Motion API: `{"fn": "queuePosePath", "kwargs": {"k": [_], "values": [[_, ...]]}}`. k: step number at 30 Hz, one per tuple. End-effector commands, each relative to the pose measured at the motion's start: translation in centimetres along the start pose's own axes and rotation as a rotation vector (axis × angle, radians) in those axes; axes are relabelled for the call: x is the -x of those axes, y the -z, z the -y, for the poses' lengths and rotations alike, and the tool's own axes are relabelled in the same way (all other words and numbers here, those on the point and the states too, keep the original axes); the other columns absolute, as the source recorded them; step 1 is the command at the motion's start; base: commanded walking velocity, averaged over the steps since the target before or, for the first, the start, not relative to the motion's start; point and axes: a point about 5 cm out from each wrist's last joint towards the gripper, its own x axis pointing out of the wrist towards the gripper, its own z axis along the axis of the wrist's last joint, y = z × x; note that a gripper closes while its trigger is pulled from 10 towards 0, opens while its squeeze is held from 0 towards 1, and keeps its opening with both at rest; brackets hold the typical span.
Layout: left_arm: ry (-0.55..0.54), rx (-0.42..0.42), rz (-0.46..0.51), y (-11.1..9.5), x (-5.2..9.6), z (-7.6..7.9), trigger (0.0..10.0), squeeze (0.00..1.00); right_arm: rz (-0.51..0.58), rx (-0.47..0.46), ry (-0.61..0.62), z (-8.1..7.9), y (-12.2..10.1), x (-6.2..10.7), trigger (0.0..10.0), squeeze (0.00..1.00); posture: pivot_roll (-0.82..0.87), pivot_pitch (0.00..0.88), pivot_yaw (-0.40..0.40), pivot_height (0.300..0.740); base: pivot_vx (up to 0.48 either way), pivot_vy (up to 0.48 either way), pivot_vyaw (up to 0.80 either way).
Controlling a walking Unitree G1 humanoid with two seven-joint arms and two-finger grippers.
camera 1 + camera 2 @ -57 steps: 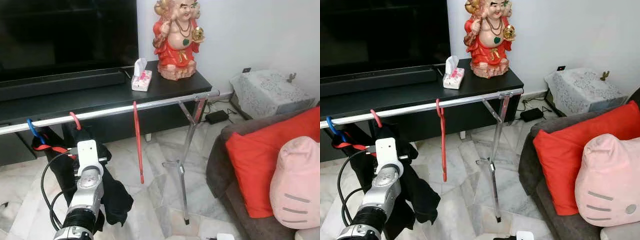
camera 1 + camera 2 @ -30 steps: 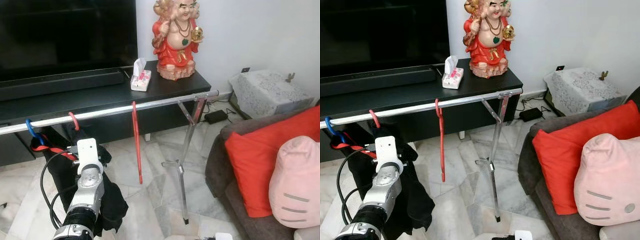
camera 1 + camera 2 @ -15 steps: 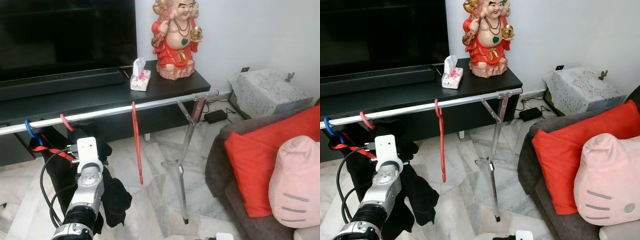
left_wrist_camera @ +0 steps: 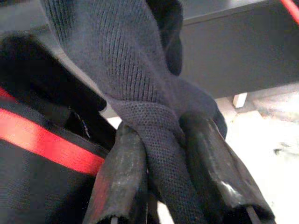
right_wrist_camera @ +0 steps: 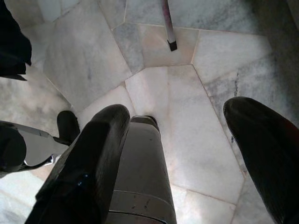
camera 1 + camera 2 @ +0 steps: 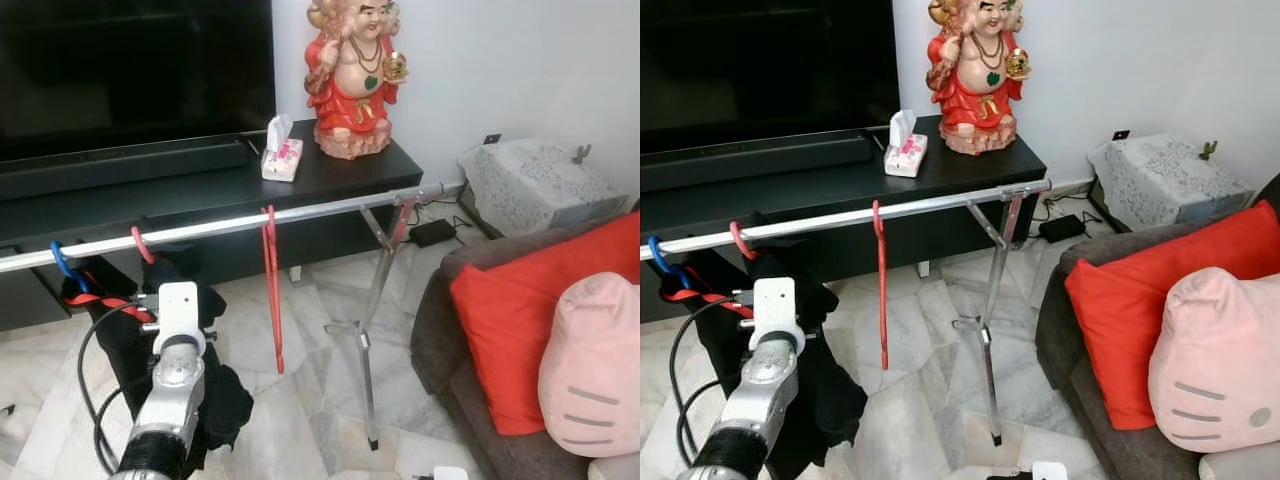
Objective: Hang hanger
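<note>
A tissue box [image 6: 283, 160] sits on the black TV console [image 6: 200, 195], one tissue standing out of its top. A silver clothes rail [image 6: 230, 226] crosses in front of the console. A red hanger [image 6: 141, 244] is hooked over the rail at about 9 o'clock, carrying a dark garment [image 4: 140, 93]. The left gripper [image 4: 163, 186] is clamped on a fold of that garment, fabric pinched between both fingers [image 4: 121, 186]. The left arm [image 6: 172, 385] reaches up from 7 o'clock toward the rail. Another red hanger [image 6: 272, 290] hangs bare mid-rail; a blue hanger [image 6: 62, 263] sits farther left. The right gripper [image 5: 182, 154] points down at the marble floor [image 5: 187, 93], fingers wide apart, holding nothing.
</note>
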Motion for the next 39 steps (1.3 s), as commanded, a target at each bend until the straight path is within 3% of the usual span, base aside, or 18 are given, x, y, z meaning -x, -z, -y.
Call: {"fn": "queuePosePath", "kwargs": {"k": [1, 4, 8, 11, 12, 13, 14, 20, 31, 39], "values": [[0.054, -0.086, 0.027, 0.3, 1.2, 0.3, 0.0, 0.00, -0.044, -0.006, 0.005, 0.3, 1.1, 0.3, 10.0, 0.00, -0.08, 0.000, -0.061, 0.740, 0.000, 0.000, 0.00], [0.102, -0.128, 0.059, 0.7, 2.6, 0.1, 0.0, 0.00, -0.046, -0.003, 0.003, 0.4, 1.1, 0.3, 10.0, 0.00, -0.08, 0.000, -0.063, 0.740, 0.000, 0.000, 0.00], [0.129, -0.177, 0.099, 0.6, 3.2, 0.0, 0.1, 0.00, -0.047, -0.001, 0.002, 0.4, 1.1, 0.3, 10.0, 0.00, -0.07, 0.000, -0.064, 0.740, 0.000, 0.000, 0.00], [0.143, -0.168, 0.115, 0.3, 3.5, -0.1, 3.1, 0.00, -0.047, 0.000, 0.002, 0.4, 1.1, 0.3, 10.0, 0.00, -0.07, 0.000, -0.065, 0.740, 0.000, 0.000, 0.00], [0.162, -0.180, 0.127, 0.2, 3.8, -0.1, 8.1, 0.00, -0.046, 0.001, 0.003, 0.5, 1.0, 0.3, 10.0, 0.00, -0.07, 0.000, -0.065, 0.740, 0.000, 0.000, 0.00], [0.162, -0.180, 0.127, 0.2, 3.8, -0.1, 8.1, 0.00, -0.046, 0.001, 0.003, 0.5, 1.0, 0.3, 10.0, 0.00, -0.07, 0.000, -0.065, 0.740, 0.000, 0.000, 0.00], [0.170, -0.192, 0.128, 0.3, 4.1, -0.2, 10.0, 0.00, -0.046, 0.002, 0.002, 0.5, 1.0, 0.3, 10.0, 0.00, -0.07, 0.000, -0.065, 0.740, 0.000, 0.000, 0.00], [0.112, -0.197, 0.118, 0.2, 4.1, -0.9, 10.0, 0.00, -0.046, 0.006, -0.001, 0.5, 1.0, 0.3, 10.0, 0.00, -0.07, 0.000, -0.064, 0.740, 0.000, 0.000, 0.00], [0.037, -0.190, 0.201, -1.5, 3.9, -0.8, 10.0, 0.00, -0.046, 0.005, 0.000, 0.5, 1.0, 0.3, 10.0, 0.00, -0.06, 0.000, -0.071, 0.740, 0.000, 0.000, 0.00], [0.062, -0.232, 0.240, -0.6, 5.4, -1.1, 10.0, 0.00, -0.043, 0.000, 0.004, 0.5, 0.9, 0.2, 10.0, 0.00, -0.06, 0.000, -0.070, 0.740, 0.000, 0.000, 0.00]]}}
